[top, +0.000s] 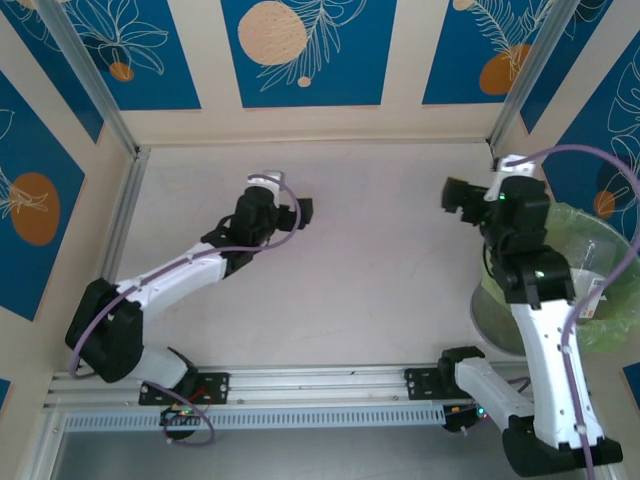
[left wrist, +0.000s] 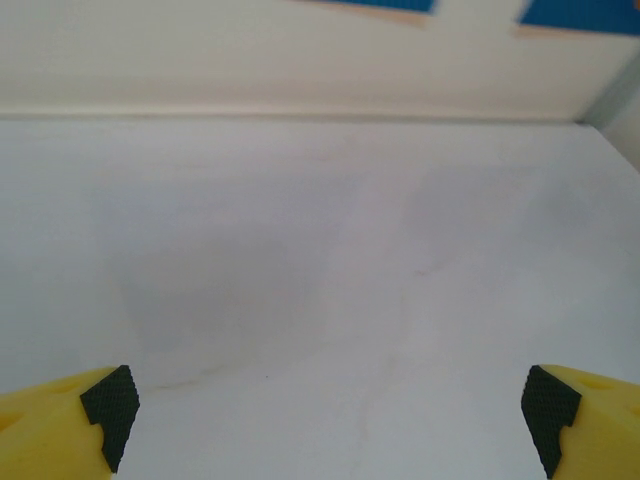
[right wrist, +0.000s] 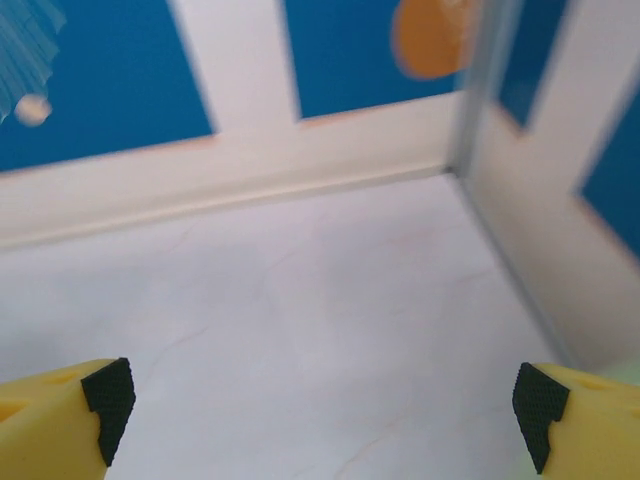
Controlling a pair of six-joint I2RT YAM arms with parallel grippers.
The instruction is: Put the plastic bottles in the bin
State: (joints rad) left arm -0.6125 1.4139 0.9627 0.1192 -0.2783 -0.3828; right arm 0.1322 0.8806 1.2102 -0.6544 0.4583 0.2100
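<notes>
So, both arms are hanging out over the pale table [top: 380, 290] and neither one is carrying anything. The left gripper [top: 303, 212] is hovering over the middle-left part of the table and pointing toward the back wall. Its jaws are spread wide. In its wrist view the black pads [left wrist: 110, 398] on the yellow fingers are sitting at opposite edges of the picture, with just bare tabletop showing between them.

The right gripper [top: 452, 195] is sitting up toward the far right corner and pointing toward the back wall, and it's spread wide too. Its wrist camera is looking at the back wall [right wrist: 250, 160] with the blue panels, the metal corner post [right wrist: 475, 90], and more bare tabletop.

The bin [top: 600, 240] with the light-green bag is standing at the right side, toward the front. The right arm is crossing in front of its left part, so I can't really tell what's lying inside it. The right gripper is well clear of the rim.
</notes>
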